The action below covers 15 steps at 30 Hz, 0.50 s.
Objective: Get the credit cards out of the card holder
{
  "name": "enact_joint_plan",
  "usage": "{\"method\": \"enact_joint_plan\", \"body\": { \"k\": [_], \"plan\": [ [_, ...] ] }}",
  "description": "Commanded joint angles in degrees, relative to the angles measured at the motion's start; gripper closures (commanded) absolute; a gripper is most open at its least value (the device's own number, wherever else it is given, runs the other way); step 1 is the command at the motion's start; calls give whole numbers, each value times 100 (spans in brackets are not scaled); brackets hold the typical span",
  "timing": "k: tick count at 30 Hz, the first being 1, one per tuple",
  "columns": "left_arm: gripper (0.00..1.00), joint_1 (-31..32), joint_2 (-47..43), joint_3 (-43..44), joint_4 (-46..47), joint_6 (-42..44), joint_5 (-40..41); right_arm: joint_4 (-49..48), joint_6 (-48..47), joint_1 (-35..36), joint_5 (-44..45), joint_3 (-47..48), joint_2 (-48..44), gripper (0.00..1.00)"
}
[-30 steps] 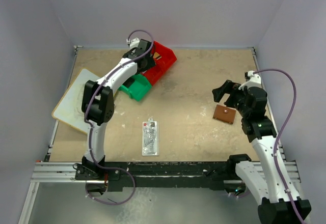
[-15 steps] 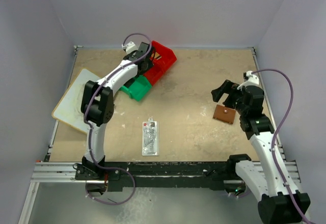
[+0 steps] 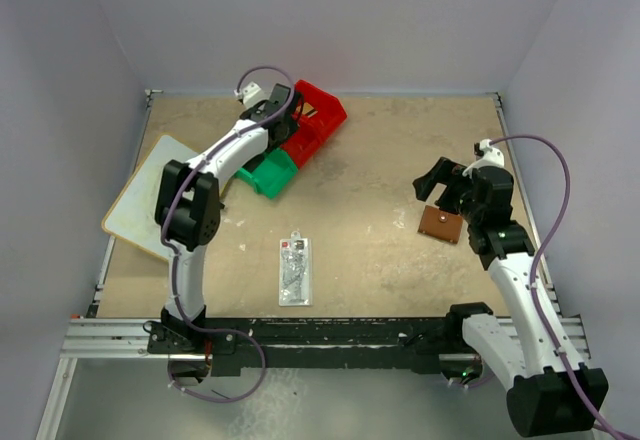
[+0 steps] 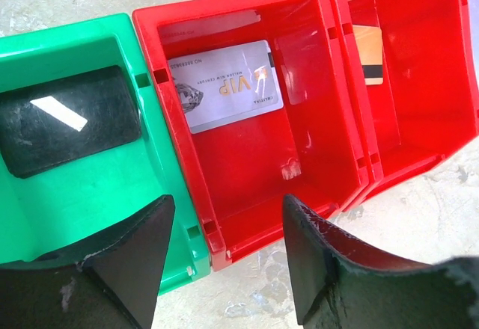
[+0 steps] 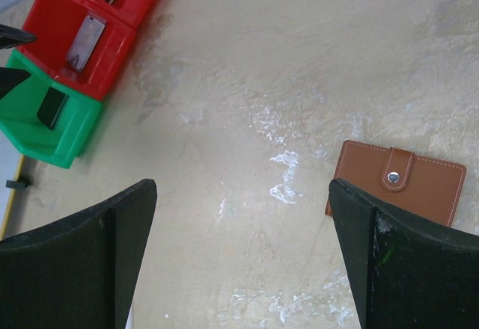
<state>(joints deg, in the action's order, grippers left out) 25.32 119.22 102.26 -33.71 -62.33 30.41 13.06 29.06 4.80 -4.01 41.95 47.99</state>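
We see the brown card holder (image 5: 397,183) shut, flat on the bench (image 5: 262,60), right end effector (image 5: 241,187) spread wide near it, left end effector (image 4: 228,205) parted, empty, above a red bin (image 4: 254,164) holding a card (image 4: 224,86)

The brown card holder (image 3: 440,224) lies flat on the right part of the sandy table (image 3: 370,190). The right gripper (image 3: 437,182) hangs just beyond its far edge, with the jaws apart. At the far left, the left gripper (image 3: 286,122) is over the red bins (image 3: 322,118), which touch a green bin (image 3: 268,174). A clear packet (image 3: 294,271) lies near the middle, and a pale board (image 3: 140,200) lies at the left edge.
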Motion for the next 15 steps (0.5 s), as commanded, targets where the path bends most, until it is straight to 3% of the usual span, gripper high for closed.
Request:
{"method": "enact_joint_plan", "body": {
  "k": [1,10,15],
  "plan": [
    [43,39,40,-99,158,-113,0,-96,117,-14,139,117,-48,0],
    [44,38,3,-338,242,-76,131,3,117,-14,279,102,102,0],
    [54,41,234,-249,338,79,-136,6,113,-14,306,94,168,0]
  ]
}}
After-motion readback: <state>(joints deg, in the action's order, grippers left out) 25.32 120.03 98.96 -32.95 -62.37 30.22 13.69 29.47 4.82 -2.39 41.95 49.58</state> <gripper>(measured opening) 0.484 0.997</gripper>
